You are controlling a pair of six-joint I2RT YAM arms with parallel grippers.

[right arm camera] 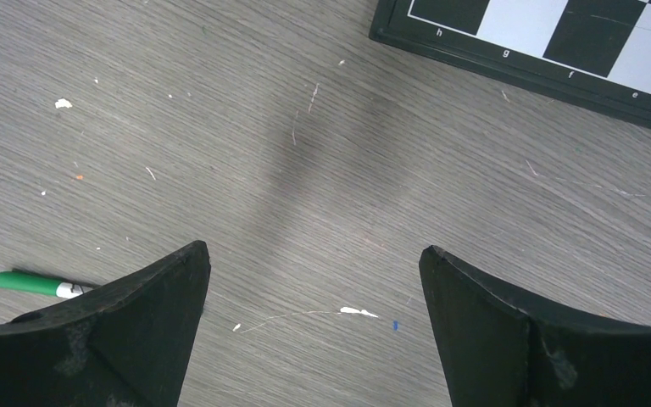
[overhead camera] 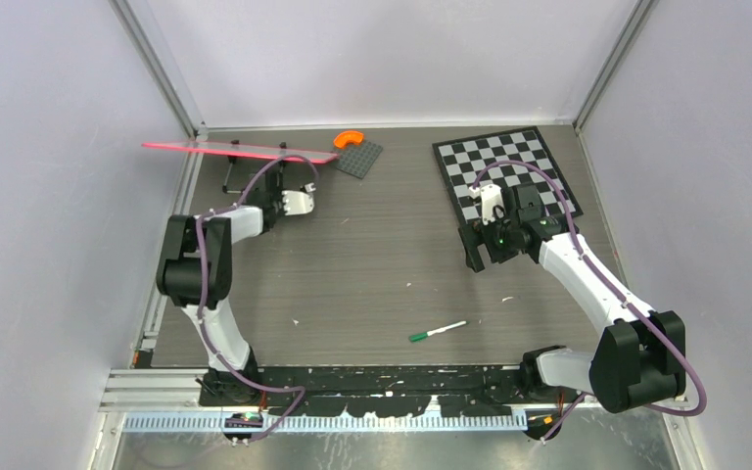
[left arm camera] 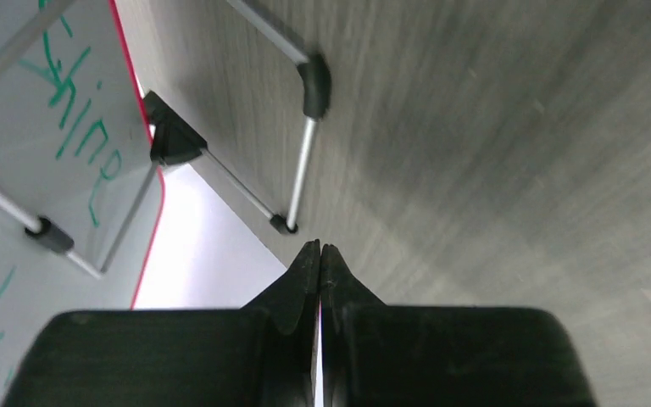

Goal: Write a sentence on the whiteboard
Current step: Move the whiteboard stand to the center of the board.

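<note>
From above, the whiteboard (overhead camera: 240,150) stands at the desk's (overhead camera: 372,264) far left corner, turned so that only its red-pink rim shows as a thin line along the far edge. The left tool (overhead camera: 292,204) hangs just in front of it, and the right tool (overhead camera: 490,253) hovers off the near left corner of the chessboard (overhead camera: 509,166), which fills the far right corner. Between the arms the middle of the desk lies bare, with a green marker (overhead camera: 438,331) lying toward the near edge. In the left wrist view the tool's fingers (left arm camera: 305,275) are pressed tip to tip with nothing between them, above open desk just beside a thin metal stand leg (left arm camera: 301,161). At the left the whiteboard leans on its stand, its white face carrying the sentence (left arm camera: 76,127) in thin green strokes — only part shows, too little to read. In the right wrist view the tool's black fingers (right arm camera: 161,297) stand wide apart and empty over bare desk — the marker's green cap peeks out by the left finger, and the chessboard's edge crosses the top right.
</note>
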